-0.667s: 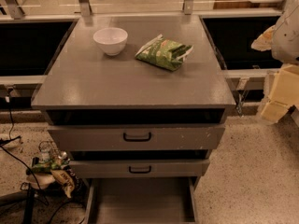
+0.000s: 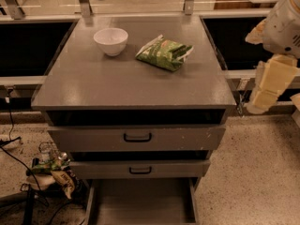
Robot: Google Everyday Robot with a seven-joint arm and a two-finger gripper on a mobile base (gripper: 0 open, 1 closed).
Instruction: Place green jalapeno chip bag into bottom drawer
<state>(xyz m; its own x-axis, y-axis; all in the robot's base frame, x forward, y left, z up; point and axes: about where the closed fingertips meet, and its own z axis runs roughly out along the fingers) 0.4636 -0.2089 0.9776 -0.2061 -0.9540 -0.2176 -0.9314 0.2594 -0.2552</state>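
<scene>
The green jalapeno chip bag point(image 2: 164, 53) lies flat on the grey cabinet top point(image 2: 117, 83), towards the back right, next to a white bowl point(image 2: 111, 41). The bottom drawer point(image 2: 140, 203) is pulled out at the foot of the cabinet, and its flat grey floor shows nothing in it. My gripper point(image 2: 269, 86) hangs at the right edge of the view, beyond the cabinet's right side and well apart from the bag. It holds nothing that I can see.
Two grey drawer fronts with black handles point(image 2: 137, 137) sit above the open drawer. Crumpled wrappers and cables point(image 2: 56, 172) lie on the floor at the lower left. Dark recesses flank the cabinet. A speckled floor point(image 2: 253, 172) lies to the right.
My gripper has shifted slightly left at the right edge. The bag, the bowl and the drawers have not moved.
</scene>
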